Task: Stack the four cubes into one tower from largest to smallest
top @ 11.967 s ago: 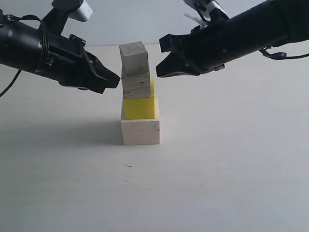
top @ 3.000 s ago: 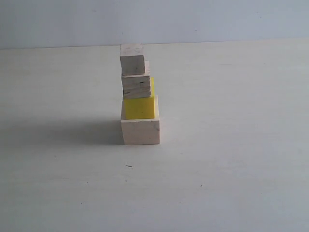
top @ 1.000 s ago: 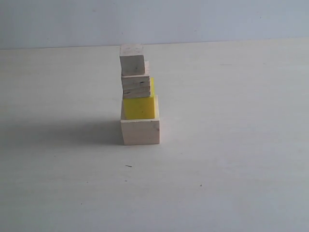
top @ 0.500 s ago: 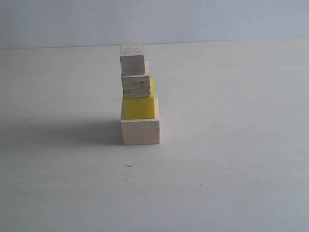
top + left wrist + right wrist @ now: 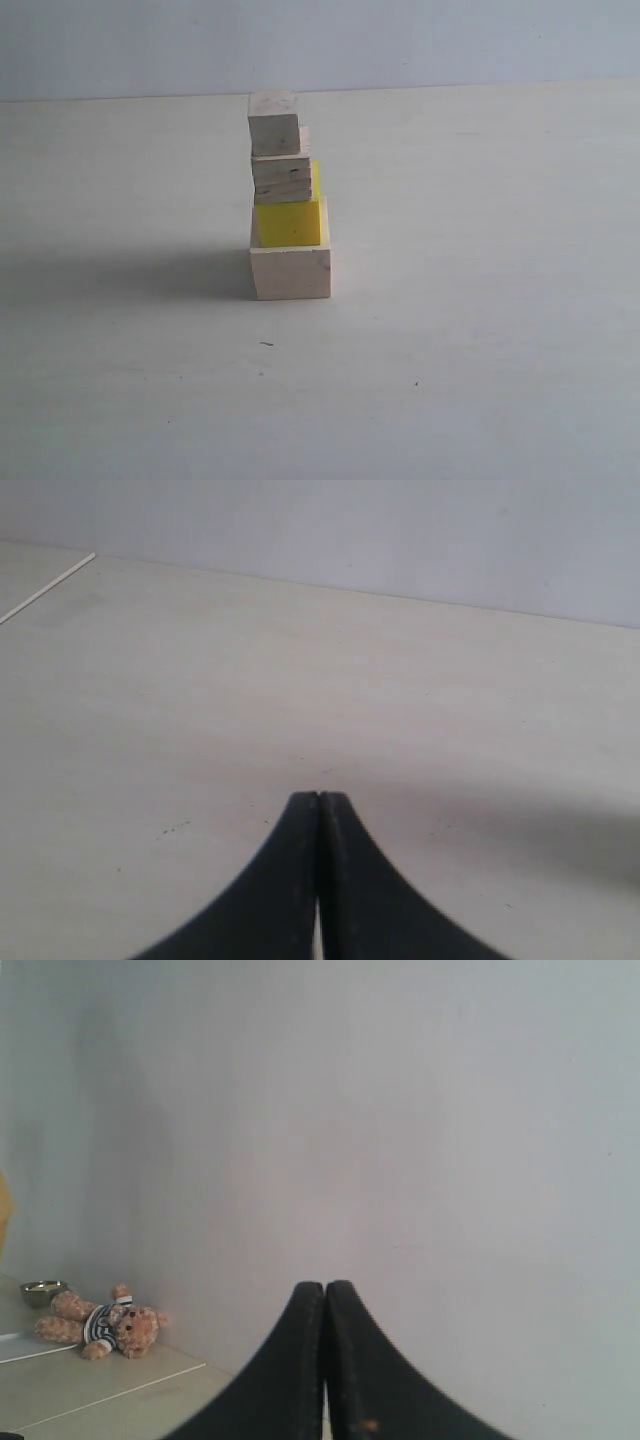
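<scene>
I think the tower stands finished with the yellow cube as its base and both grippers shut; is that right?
Not quite: the exterior view shows the large pale cube as the base, with the yellow cube second. The left gripper and right gripper are indeed shut.

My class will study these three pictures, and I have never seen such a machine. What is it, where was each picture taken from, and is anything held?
It is a robot with two arms, each ending in jaws. The wide picture comes from a camera off the arms; neither arm shows there. On the table stands a tower of four cubes: a large pale wooden cube at the base, then a yellow cube, a grainy wooden cube, and a small whitish cube on top. The other two come from wrist cameras. The black wedge in each is that arm's jaws, shut, empty. The left jaws hang over the table; the right jaws face a wall and a distant teddy bear.
</scene>
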Tool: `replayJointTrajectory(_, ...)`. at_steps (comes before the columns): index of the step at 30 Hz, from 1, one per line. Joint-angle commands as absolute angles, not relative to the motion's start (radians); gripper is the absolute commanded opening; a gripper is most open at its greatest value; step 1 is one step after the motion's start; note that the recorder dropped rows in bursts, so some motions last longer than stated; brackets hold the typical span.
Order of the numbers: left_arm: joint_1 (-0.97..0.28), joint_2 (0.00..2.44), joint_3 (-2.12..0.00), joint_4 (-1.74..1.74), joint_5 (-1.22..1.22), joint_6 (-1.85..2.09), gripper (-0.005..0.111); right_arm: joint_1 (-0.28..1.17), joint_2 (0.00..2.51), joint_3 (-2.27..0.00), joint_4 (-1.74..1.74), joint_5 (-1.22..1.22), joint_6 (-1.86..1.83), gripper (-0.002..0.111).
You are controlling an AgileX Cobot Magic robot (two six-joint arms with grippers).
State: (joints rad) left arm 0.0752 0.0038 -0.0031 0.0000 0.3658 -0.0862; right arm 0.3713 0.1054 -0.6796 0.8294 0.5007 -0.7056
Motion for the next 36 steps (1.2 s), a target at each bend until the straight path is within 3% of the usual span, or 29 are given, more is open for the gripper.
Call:
replayJointTrajectory(1,0.069,0.000,0.000,-0.012,0.356,-0.086,0.000,0.372,0.101,-0.672,0.830,0.500,-0.705,0.000)
replayJointTrajectory(36,0.021,0.000,0.000,-0.012,0.356,-0.083,0.000,0.372,0.101,-0.672,0.830,0.500,-0.705,0.000)
